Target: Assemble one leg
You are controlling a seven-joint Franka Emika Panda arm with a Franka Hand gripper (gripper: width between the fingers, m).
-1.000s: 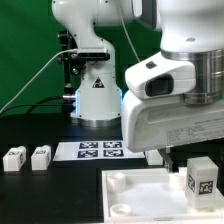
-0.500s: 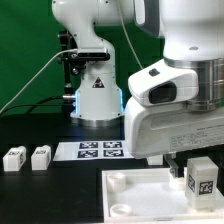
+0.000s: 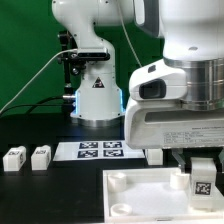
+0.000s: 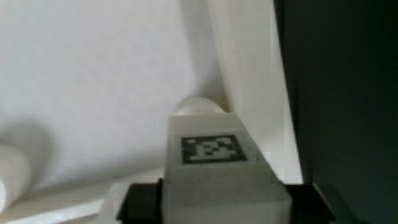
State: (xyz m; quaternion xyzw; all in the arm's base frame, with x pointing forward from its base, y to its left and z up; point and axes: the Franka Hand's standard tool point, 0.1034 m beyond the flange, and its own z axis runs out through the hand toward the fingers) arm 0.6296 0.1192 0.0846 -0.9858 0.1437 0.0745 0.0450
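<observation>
Claw (image 3: pixel 203 170) is closed on the leg (image 3: pixel 203 185). The jaws are narrow, only as far apart as the block is wide, and press on its two sides. Nothing else is in the grip. The leg is upright with its tag face toward the exterior camera, its upper part held between the jaws and its lower part showing below them. It sits over the white square panel (image 3: pixel 135 198), at the panel's near corner on the exterior view's right. Cannot tell if the leg's lower end touches the panel or hangs just above it. In the wrist view the leg points down at the panel, close to the panel's edge, with the black table (image 4: pixel 347 100) just past that edge. The tag is sharp there and the rest is blurred.

The arm (image 3: pixel 185 95) hangs above the panel's half on the exterior view's right, its white wrist housing hiding what lies behind. The robot base (image 3: pixel 95 95) stands behind the panel, well apart from it. The panel lies flat with a raised rim, and a round socket (image 3: pixel 117 181) sits at its far corner on the exterior view's left. The marker board (image 3: pixel 98 150) lies flat just behind that same corner. Two spare legs (image 3: pixel 14 158) (image 3: pixel 40 156) stand side by side off the panel's left in the exterior view, well apart from it.
</observation>
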